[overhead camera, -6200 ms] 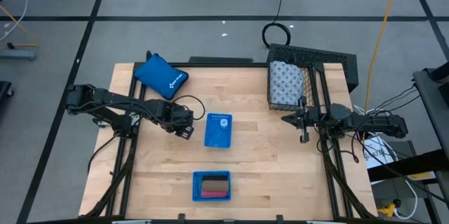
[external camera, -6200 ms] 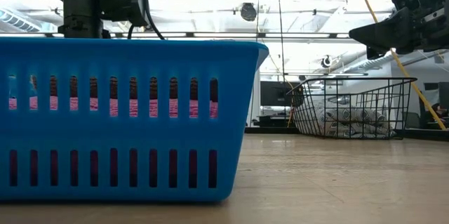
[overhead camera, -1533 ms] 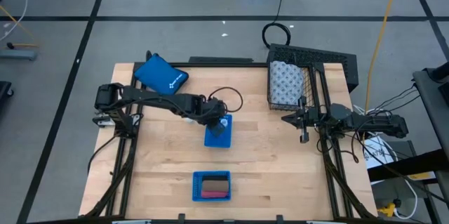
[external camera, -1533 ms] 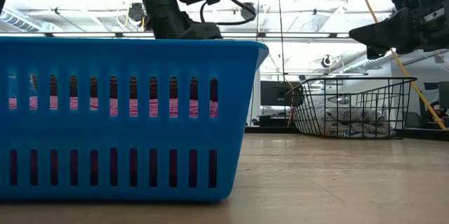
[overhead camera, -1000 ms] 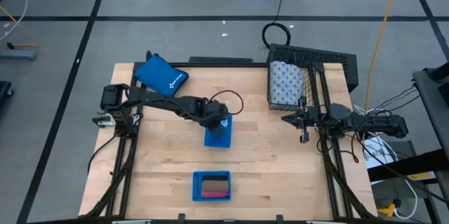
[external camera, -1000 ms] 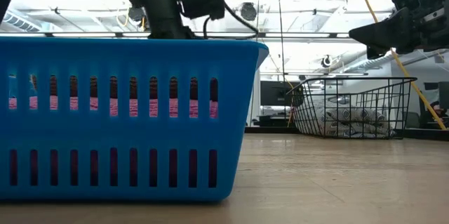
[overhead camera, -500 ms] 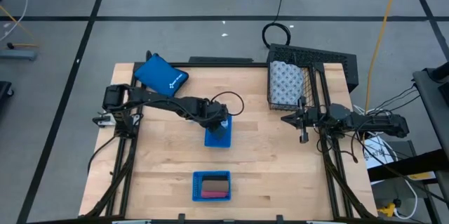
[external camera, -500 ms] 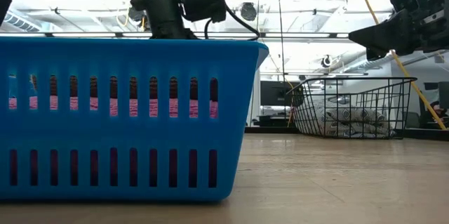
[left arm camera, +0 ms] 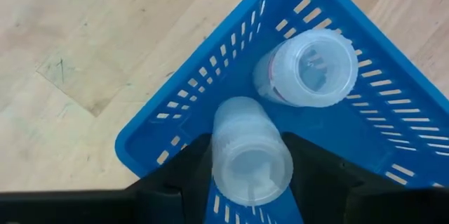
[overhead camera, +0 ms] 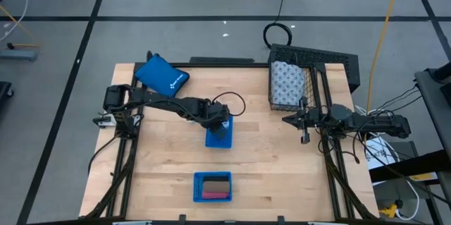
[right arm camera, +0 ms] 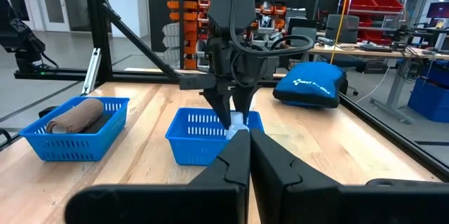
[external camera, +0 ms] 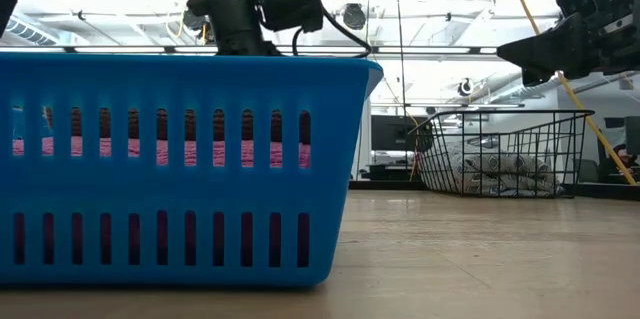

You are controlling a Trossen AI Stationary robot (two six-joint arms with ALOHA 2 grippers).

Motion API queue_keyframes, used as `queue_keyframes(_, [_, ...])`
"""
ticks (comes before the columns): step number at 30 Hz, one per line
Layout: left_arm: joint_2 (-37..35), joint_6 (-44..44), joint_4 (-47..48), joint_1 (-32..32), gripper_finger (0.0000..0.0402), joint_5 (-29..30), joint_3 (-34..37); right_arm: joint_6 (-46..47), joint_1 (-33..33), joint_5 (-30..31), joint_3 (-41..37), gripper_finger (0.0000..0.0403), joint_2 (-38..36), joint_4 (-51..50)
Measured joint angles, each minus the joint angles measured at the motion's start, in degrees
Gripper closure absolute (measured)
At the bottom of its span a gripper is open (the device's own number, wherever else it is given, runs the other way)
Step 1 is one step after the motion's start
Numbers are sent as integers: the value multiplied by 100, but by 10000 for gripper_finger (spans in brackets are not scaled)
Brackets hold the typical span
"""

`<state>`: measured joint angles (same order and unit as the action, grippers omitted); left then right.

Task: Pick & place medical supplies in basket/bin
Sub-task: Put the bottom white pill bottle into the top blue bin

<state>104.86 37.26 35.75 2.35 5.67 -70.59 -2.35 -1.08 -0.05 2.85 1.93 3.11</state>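
Left pincer (left arm camera: pixel 245 182) straddles translucent white bottle (left arm camera: pixel 250 152), grip uncertain; right pincer (right arm camera: pixel 247 155) clenched.

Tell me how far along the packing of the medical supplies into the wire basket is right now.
Done: the dotted roll lies in the wire basket. In hand: the left gripper is down in the middle blue tray, its jaws either side of a white bottle, another bottle beside it. Already in their trays: those bottles and the pink and brown blocks in the near tray. The right gripper waits shut beside the basket.
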Motion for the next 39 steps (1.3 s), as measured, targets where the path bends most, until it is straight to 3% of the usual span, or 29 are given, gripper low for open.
queue_keyframes(6, [2,0,0,49,202,35,0,-2,0,0,0,403,0,-1])
queue_keyframes(39, [-3,-398,-7,225,200,-164,0,-1,0,-1,0,403,0,0])
